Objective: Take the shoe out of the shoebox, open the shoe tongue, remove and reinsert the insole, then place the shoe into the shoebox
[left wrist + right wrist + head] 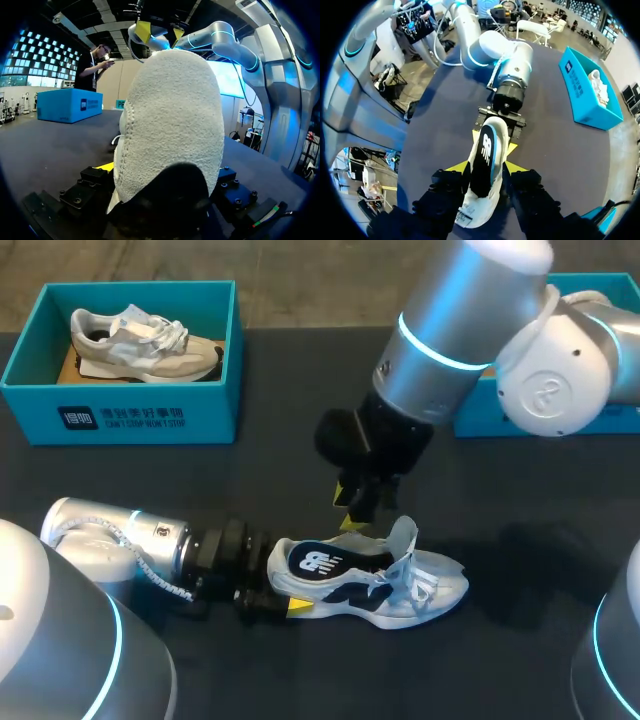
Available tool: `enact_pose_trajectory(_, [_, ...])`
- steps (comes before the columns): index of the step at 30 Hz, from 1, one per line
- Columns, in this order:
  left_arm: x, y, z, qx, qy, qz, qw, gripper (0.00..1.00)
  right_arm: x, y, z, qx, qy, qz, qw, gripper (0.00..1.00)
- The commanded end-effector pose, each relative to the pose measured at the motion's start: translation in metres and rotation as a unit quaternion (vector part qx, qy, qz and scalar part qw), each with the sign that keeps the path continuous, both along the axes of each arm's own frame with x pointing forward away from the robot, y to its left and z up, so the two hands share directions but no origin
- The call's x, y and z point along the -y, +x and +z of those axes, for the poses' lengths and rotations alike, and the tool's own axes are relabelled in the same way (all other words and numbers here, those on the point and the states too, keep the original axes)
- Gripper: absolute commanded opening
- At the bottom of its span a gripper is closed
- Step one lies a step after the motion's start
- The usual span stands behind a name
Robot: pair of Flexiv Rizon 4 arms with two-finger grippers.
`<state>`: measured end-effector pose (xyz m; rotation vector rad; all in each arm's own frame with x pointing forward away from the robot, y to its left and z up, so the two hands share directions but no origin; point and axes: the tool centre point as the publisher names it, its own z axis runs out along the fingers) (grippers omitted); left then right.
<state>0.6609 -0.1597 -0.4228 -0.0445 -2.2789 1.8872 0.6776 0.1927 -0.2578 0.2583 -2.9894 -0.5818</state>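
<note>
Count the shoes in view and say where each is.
2. The white-and-navy shoe lies on the table, heel held by the left gripper, right gripper above it. The beige shoe sits in the blue shoebox at the rear left. The other box's inside is hidden.

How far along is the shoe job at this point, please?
Done: the shoe lies on the table, unboxed, tongue raised. In hand: left gripper clamps the heel, right gripper hovers open above the insole. Left: finishing the insole step, which stage is unclear, then reboxing.
</note>
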Motion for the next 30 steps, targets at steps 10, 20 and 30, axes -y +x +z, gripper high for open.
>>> enact_pose_trajectory(10, [0.000, 0.001, -0.003, 0.000, 0.001, 0.001, 1.000, 0.00, -0.023, 0.001, -0.032, -0.015, -0.002, 0.002, 1.000, 0.39])
enact_pose_trajectory(20, [0.000, 0.001, -0.003, 0.000, 0.001, 0.001, 1.000, 0.00, -0.017, -0.001, -0.034, -0.016, -0.012, -0.016, 1.000, 0.35])
enact_pose_trajectory(30, [0.000, 0.001, -0.003, 0.000, 0.001, 0.001, 1.000, 0.00, -0.017, -0.001, -0.034, -0.016, -0.012, -0.016, 1.000, 0.38])
